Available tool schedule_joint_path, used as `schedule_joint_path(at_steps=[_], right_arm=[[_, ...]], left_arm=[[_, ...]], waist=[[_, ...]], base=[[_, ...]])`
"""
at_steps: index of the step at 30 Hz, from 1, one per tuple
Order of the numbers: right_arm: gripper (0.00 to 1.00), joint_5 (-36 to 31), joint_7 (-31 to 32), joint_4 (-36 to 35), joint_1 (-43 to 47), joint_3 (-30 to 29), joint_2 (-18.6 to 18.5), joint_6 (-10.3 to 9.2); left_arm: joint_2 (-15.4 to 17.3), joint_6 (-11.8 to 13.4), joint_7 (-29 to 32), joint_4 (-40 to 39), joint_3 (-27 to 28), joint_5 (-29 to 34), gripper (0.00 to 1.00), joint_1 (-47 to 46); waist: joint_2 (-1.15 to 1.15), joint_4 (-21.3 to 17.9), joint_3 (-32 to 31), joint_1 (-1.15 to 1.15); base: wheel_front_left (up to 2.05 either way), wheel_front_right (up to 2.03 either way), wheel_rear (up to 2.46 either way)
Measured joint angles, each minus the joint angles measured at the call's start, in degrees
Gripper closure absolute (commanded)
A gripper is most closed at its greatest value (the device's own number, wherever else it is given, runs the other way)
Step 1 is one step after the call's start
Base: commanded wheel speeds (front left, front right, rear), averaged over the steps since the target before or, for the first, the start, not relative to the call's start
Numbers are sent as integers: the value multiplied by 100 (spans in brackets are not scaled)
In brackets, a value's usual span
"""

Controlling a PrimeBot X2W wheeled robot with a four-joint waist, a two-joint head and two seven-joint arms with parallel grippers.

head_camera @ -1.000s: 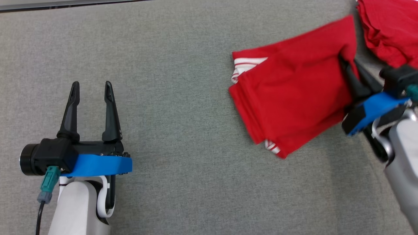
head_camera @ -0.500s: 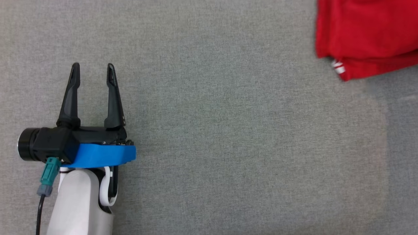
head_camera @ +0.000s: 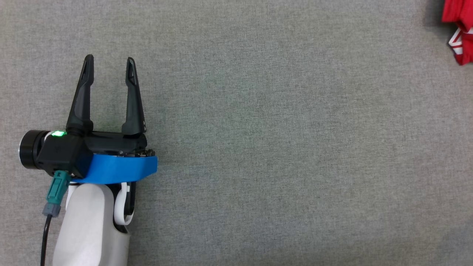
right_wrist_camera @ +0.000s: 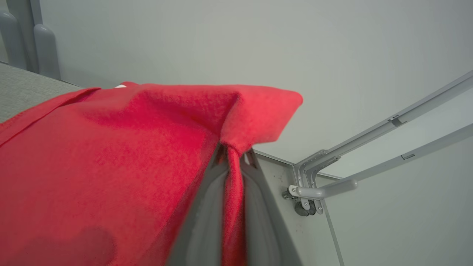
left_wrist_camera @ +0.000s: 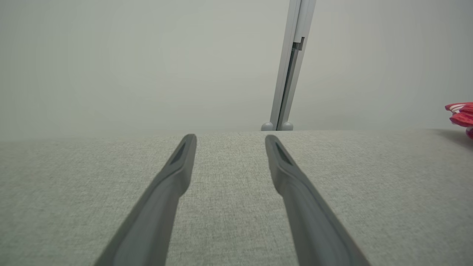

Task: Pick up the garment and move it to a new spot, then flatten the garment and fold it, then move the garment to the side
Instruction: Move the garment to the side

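Observation:
The garment is red cloth with white stripes; a small piece of it shows at the head view's top right corner. In the right wrist view the red garment drapes over and between my right gripper's fingers, which are shut on a pinched fold of it. My left gripper rests at the left over the grey fabric surface, open, with nothing between its fingers. The left wrist view shows those fingers spread over bare grey fabric, with a bit of the garment at the far right edge.
The grey fabric surface spreads across the head view. A pale wall with a vertical metal rail rises behind the surface's far edge. Metal bars and a bracket stand beyond the surface's corner in the right wrist view.
The garment has gone rightward and up, from mid-right in the head view to its top right corner, and the right gripper has left that view. The left gripper stays open.

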Motion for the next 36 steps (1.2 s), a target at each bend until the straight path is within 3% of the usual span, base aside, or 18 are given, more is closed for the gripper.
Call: schedule_joint_path(at_steps=[3,4,5,13,19,36], right_arm=[[100,-40,101,126,-127,11,-14,0],[82,-45,118,188,-165,-18,-9,0],[0,-62,132,240,-197,-46,-4,0],[0,-380,37,526,-272,-269,176,0],[0,-586,-371,567,-226,-422,447,0],[0,-230,-1366,-122,866,298,2068,-1]], left_arm=[[0,0,-1,-9,0,7,0,-3],[0,0,0,-11,1,7,0,-7],[-1,0,-1,-10,0,7,0,-12],[-12,8,-1,46,34,-4,0,-47],[-11,31,0,134,189,-52,0,131],[57,57,0,417,516,-188,0,1119]], waist=[[0,-10,32,0],[0,-13,44,0],[0,-14,52,0],[0,-1,-42,0],[0,45,-394,0],[0,141,-1898,-2]], base=[[0,0,0],[0,0,0],[0,0,0],[0,0,0],[0,0,0],[0,0,0]])
